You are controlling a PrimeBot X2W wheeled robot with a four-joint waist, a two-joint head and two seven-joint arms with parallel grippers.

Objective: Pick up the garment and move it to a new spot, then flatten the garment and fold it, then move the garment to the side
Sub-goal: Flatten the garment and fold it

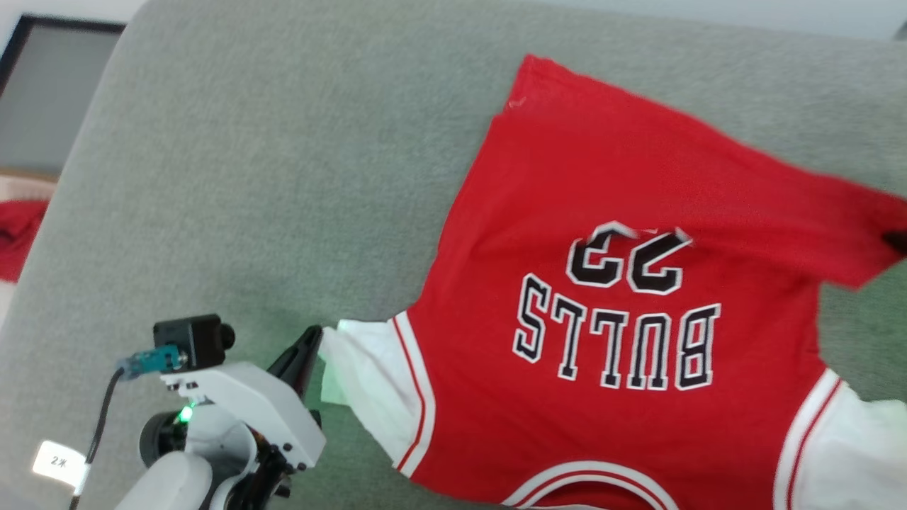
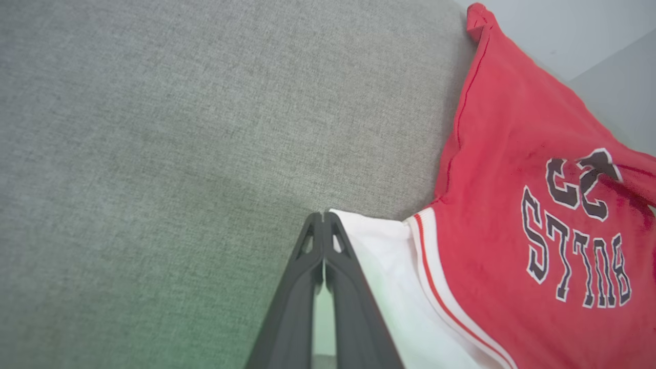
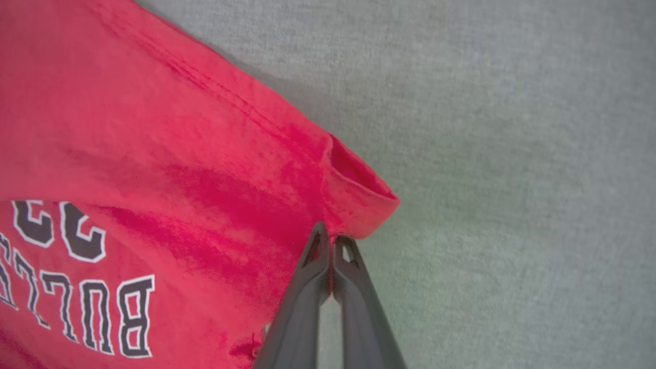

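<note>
At seven o'clock in the head view, the left gripper (image 1: pixel 312 346) points up toward one o'clock. Its two dark fingers are pressed together, and their tip meets the outer edge of the white sleeve (image 1: pixel 361 382) of the garment (image 1: pixel 602 177). In the left wrist view the jaws are closed right to the tip. The sleeve starts at that tip and runs off toward four o'clock. A pale strip shows in the slit between the fingers, so the sleeve edge looks pinched.

At three o'clock in the head view, a dark part of the right gripper (image 1: pixel 898 242) sits at the picture's edge against a red corner of the garment. The right wrist view shows its fingers closed as well, nipped on the folded hem corner (image 3: pixel 359 205). From there the red cloth spreads toward nine and ten o'clock.

The garment spreads front up over the grey upholstered surface (image 1: pixel 269 177), from the centre of the head view out to three and five o'clock. Its hem is toward twelve and the striped collar trim (image 1: pixel 588 482) at six, so the BULLS lettering (image 1: pixel 616 340) and the 23 read upside down. A second white sleeve (image 1: pixel 857 453) lies at four o'clock. At nine o'clock, beyond the surface's edge, is a small red cloth (image 1: pixel 18 234).
</note>
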